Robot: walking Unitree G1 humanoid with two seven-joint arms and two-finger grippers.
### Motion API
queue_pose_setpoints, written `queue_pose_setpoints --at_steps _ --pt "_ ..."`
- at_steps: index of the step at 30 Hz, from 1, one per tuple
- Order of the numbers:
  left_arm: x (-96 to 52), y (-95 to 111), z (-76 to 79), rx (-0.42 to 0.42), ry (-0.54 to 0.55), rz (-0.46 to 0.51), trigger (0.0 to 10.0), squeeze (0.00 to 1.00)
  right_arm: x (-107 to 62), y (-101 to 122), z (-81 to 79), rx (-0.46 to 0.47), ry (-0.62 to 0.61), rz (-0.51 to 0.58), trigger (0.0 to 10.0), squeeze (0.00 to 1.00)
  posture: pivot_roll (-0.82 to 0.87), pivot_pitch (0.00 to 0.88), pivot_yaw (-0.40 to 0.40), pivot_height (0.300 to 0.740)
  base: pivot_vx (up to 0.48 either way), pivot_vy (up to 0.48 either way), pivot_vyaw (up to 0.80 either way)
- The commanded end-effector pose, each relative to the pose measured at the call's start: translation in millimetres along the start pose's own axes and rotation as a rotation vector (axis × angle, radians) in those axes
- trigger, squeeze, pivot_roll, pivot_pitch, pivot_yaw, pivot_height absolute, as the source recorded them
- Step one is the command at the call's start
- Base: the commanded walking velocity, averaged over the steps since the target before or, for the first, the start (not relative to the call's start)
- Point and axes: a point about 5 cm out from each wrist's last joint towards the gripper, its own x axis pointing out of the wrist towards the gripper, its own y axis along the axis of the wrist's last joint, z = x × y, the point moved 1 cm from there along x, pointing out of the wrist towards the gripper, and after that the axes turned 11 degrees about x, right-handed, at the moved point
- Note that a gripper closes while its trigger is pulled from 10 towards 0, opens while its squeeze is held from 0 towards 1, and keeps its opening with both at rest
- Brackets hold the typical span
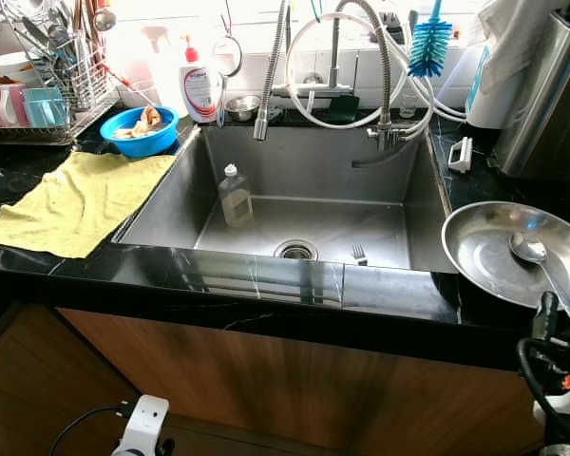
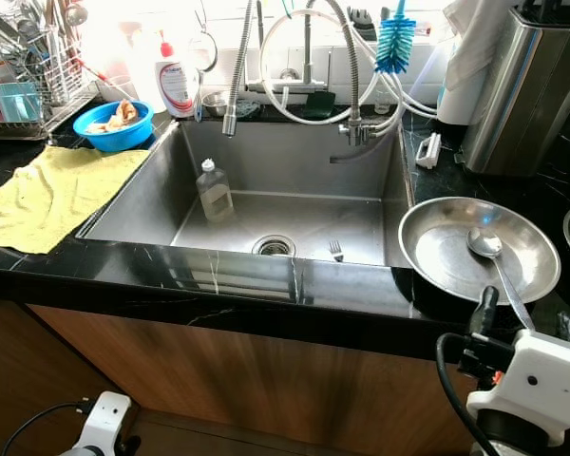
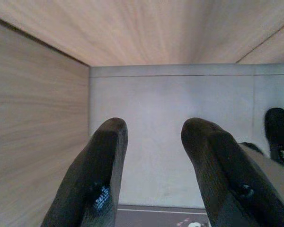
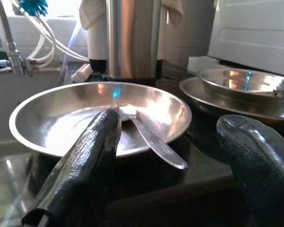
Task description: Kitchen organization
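Where the black worktop (image 2: 218,271) meets its front edge, a steel plate (image 2: 437,252) sits at the right of the sink (image 2: 294,218), its rim near that edge, a spoon (image 2: 494,261) lying in it with the handle over the rim; a plastic bottle (image 2: 213,192) and a fork (image 2: 335,250) lie in the basin; a yellow cloth (image 2: 52,195) covers the left worktop; the right gripper (image 4: 170,170) hovers low before the plate, fingers spread wide; the left gripper (image 3: 154,165) hangs beside the wooden cabinet (image 3: 33,118), fingers apart.
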Motion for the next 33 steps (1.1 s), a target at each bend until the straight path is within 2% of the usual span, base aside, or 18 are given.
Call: queue_pose_setpoints --at_steps 1,6,11,15,28,29,30,31,32,33 --pt "0.3 -4 11.2 0.008 -0.010 -0.018 10.0 0.00 -0.3 -4 0.3 0.015 -0.009 -0.020 10.0 0.00 -0.23 0.000 0.076 0.740 0.000 0.000 0.00" --pt "5.3 11 22.1 0.012 -0.018 -0.002 10.0 0.00 -1.5 -8 3.5 0.008 -0.020 -0.039 10.0 0.00 -0.23 0.000 0.076 0.740 0.000 0.000 0.00" --pt "6.6 15 29.8 0.016 -0.023 0.002 10.0 0.00 -1.0 -13 6.1 -0.003 -0.017 -0.057 10.0 0.00 -0.23 0.000 0.078 0.740 0.000 0.000 0.00" --pt "6.2 13 26.4 0.015 -0.018 -0.001 10.0 0.00 1.1 -16 6.1 0.013 -0.006 -0.073 10.0 0.00 -0.23 0.000 0.079 0.740 0.000 0.000 0.00" --pt "6.0 13 24.1 0.009 -0.015 -0.003 10.0 0.00 6.6 -20 -11.5 0.050 0.083 -0.079 10.0 0.00 -0.23 0.000 0.082 0.740 0.000 0.000 0.00" --pt "6.0 13 21.6 0.004 -0.010 -0.002 10.0 0.00 7.0 -20 -13.2 0.050 0.090 -0.077 6.5 0.00 -0.22 0.000 0.082 0.740 0.000 0.000 0.00" --pt "6.0 14 20.5 0.000 -0.006 -0.002 10.0 0.00 7.3 -20 -13.7 0.049 0.091 -0.074 6.5 0.00 -0.22 0.000 0.082 0.740 0.000 0.000 0.00" --pt "6.1 14 20.1 0.000 -0.005 -0.002 10.0 0.00 8.1 -20 -12.6 0.046 0.081 -0.067 2.9 0.00 -0.22 0.000 0.082 0.740 0.000 0.000 0.00" --pt "6.2 15 19.3 0.001 -0.004 -0.001 10.0 0.00 9.4 -19 -10.3 0.041 0.068 -0.059 0.0 0.00 -0.22 0.000 0.082 0.740 0.000 0.000 0.00" --pt "6.2 15 19.1 0.001 -0.003 0.000 10.0 0.00 9.8 -19 -9.5 0.038 0.064 -0.056 0.0 0.00 -0.22 0.000 0.083 0.740 0.000 0.000 0.00"
